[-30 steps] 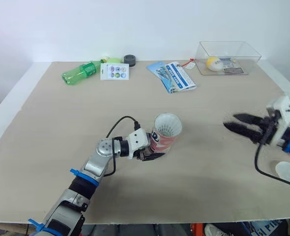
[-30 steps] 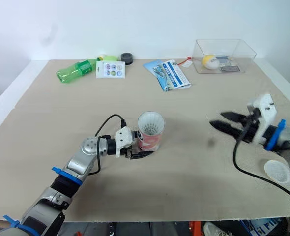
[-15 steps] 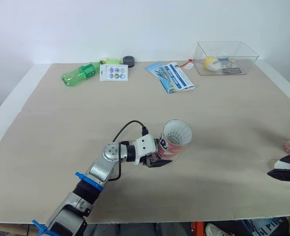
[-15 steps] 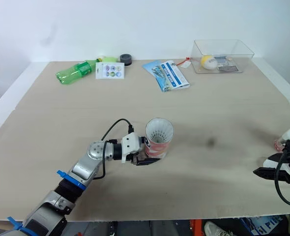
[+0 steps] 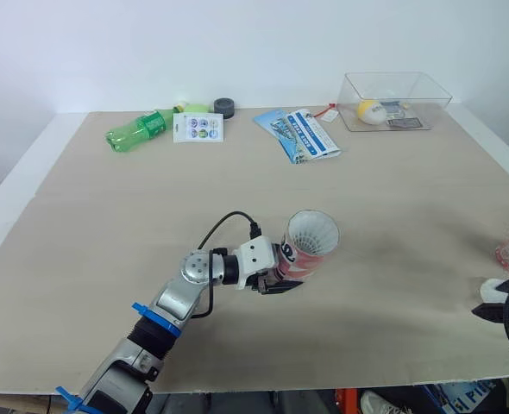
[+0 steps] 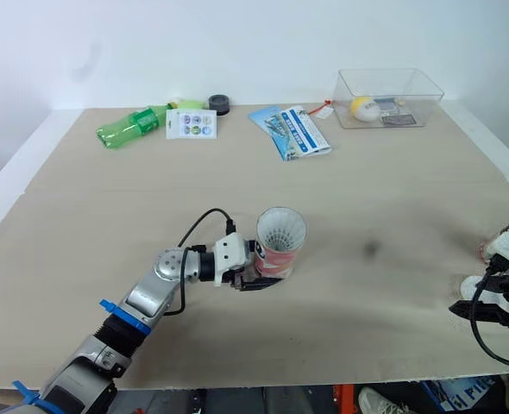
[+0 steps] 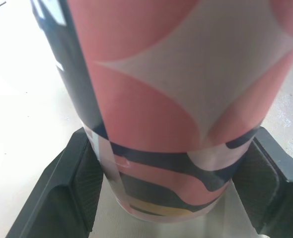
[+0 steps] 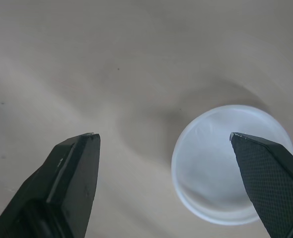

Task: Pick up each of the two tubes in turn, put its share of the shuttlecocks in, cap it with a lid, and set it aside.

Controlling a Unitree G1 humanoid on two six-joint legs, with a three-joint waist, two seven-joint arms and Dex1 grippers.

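Left eye view: tan table (image 5: 108, 224), wall (image 5: 237, 43); L claw (image 5: 282, 278) grips tube (image 5: 309, 246), R claw (image 8: 162, 136) spread.

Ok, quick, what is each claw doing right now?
Left claw: closed on the pink tube.
Right claw: open, holding nothing; a white lid lies just beyond its tips.

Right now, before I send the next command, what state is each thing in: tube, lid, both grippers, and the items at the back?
Tube: uncapped, shuttlecock showing in its mouth.
Left gripper: shut on the tube.
Lid: flat on the table, not gripped.
Right gripper: open, above the lid.
Green bottle: lying on its side.
Clear box: open-topped, yellow ball inside.
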